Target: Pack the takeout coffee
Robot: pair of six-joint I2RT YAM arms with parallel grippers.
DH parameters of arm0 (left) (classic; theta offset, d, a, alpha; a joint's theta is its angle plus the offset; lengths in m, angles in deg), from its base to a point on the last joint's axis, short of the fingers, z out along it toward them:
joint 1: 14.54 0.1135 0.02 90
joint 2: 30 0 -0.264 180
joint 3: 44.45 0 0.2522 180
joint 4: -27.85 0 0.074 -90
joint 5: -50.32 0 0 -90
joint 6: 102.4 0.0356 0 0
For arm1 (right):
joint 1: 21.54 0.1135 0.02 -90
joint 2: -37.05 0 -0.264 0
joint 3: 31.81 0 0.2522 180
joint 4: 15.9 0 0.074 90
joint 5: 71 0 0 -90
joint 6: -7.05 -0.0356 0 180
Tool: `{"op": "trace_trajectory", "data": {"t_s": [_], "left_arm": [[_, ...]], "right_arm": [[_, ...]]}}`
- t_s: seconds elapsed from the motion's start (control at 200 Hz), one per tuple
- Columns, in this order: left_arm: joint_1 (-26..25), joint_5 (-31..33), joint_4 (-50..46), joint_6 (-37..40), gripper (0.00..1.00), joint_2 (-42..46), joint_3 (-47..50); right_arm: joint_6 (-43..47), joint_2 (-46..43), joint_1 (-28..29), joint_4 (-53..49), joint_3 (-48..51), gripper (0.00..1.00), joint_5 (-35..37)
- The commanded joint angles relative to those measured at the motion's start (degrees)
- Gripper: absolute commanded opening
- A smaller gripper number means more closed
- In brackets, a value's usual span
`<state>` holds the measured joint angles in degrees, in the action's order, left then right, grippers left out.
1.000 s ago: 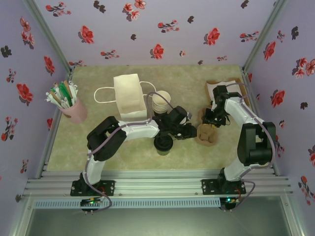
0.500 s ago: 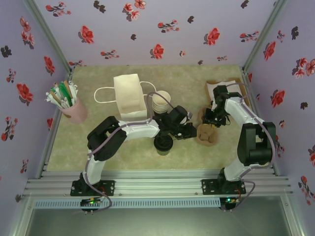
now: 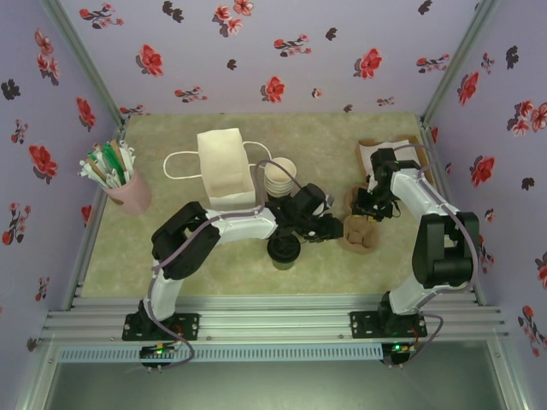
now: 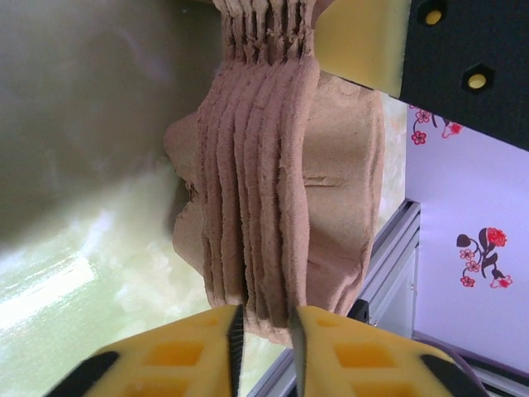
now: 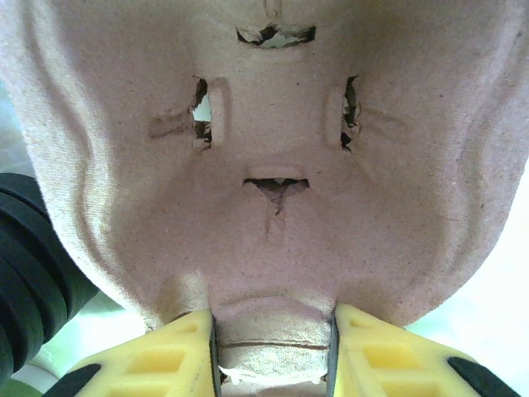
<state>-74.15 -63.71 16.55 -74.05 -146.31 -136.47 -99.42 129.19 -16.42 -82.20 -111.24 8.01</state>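
Top view: coffee cup (image 3: 284, 249) stands upright on the table (image 3: 120, 248), black lid on. It sits just on the near side of the left arm's wrist, in front of the stack of cups (image 3: 278, 178). It is apart from the white paper bag (image 3: 225, 166) and in neither claw.

Left arm reaches across to the carrier stack (image 3: 361, 235) at centre right.

Left wrist view: left claw (image 4: 264, 327) is at a narrow gap, tips either side of a few cardboard edges of the stack, which is seen edge-on. Cannot tell whether the pads actually press on the cardboard.

Right wrist view: right claw (image 5: 273, 339) is part open around a tab at the edge of a carrier. Cardboard fills the whole gap between the yellow fingers (image 5: 165, 356). In the top view this claw sits on the far side of the stack.

Pink holder (image 3: 128, 192) with sticks stands at far left, well apart from the rest.
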Motion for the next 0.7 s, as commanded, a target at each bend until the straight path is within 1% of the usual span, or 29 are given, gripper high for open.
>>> {"op": "trace_trajectory", "data": {"t_s": [0.0, 0.19, 0.695], "left_arm": [[0.02, -1.55, 3.73, -1.32, 0.29, -1.11, -0.05], [0.11, -2.50, 5.62, -2.27, 0.32, -0.97, 0.84], [1.69, -1.59, 8.02, -2.77, 0.31, 1.44, 5.38]], "right_arm": [[-0.06, -0.98, 0.15, -0.18, -0.10, 0.34, -4.66], [-0.23, -1.22, 0.15, -0.04, -0.04, 0.34, -5.10], [-0.82, -5.03, 0.13, -1.12, -0.52, 0.33, -6.21]]}}
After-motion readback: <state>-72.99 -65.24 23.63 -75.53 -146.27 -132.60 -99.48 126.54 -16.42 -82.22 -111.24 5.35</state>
